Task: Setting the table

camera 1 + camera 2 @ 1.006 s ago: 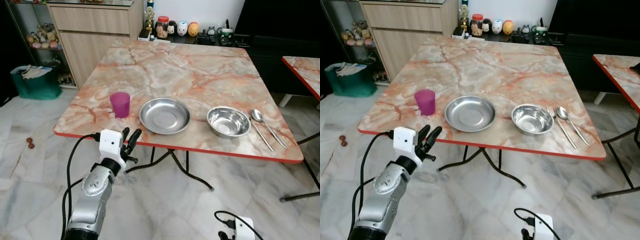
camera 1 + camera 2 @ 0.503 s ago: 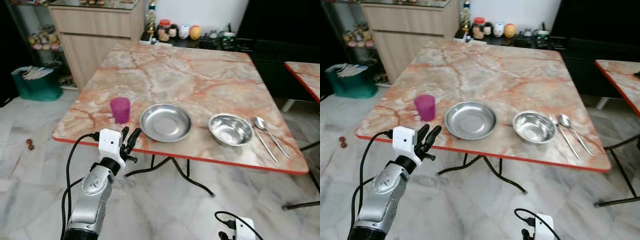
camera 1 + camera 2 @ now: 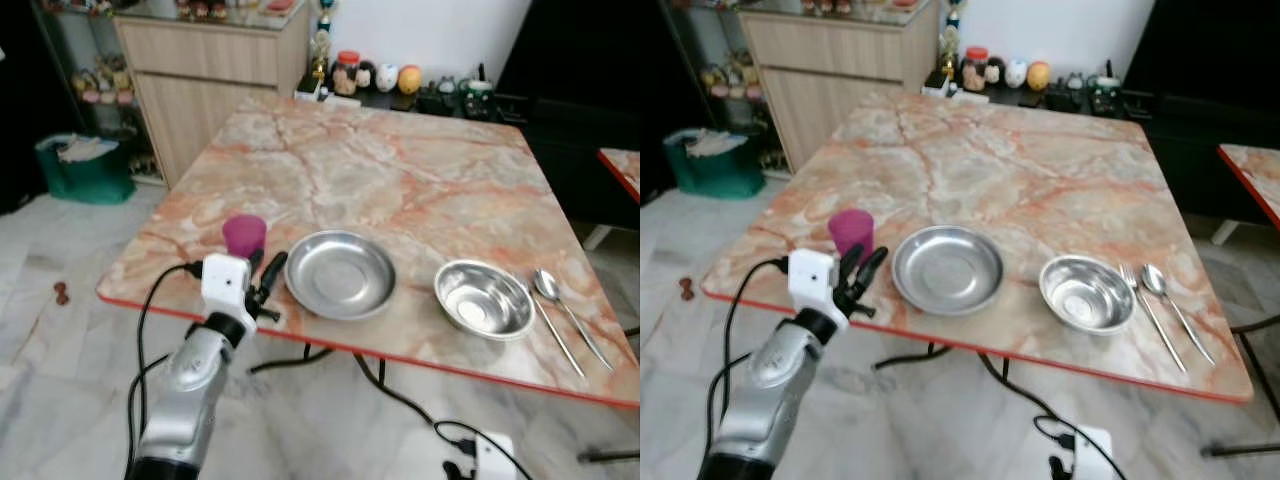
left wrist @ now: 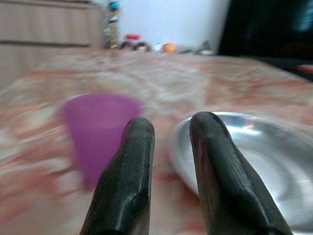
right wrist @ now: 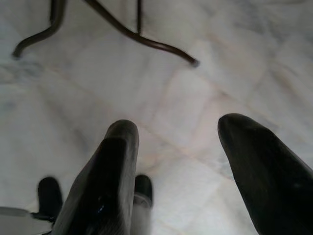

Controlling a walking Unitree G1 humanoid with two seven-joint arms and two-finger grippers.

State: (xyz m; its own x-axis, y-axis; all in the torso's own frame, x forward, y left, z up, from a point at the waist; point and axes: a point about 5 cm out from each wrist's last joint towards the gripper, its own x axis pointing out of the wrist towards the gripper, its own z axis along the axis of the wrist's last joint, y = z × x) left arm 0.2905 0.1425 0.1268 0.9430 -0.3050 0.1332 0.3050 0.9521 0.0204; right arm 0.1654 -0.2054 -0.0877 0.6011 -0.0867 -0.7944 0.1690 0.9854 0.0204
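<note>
Two grippers are up: the left gripper [image 3: 265, 275] hovers at the table's [image 3: 400, 170] near edge, fingers nearly closed with a slim gap, holding nothing. At its 12 o'clock stands the cup [image 3: 243, 236], close by; the plate [image 3: 340, 287] lies at its 3 o'clock. Further along at 3 sit the bowl [image 3: 484, 298], then fork [image 3: 558, 338] and spoon [image 3: 568, 305] near the right edge. Wide bare marble runs toward 12. From the left wrist, the cup and plate stand apart, a strip of tabletop between. The right gripper [image 5: 178, 161] hangs low with fingers spread, empty, over the floor [image 5: 98, 68].
</note>
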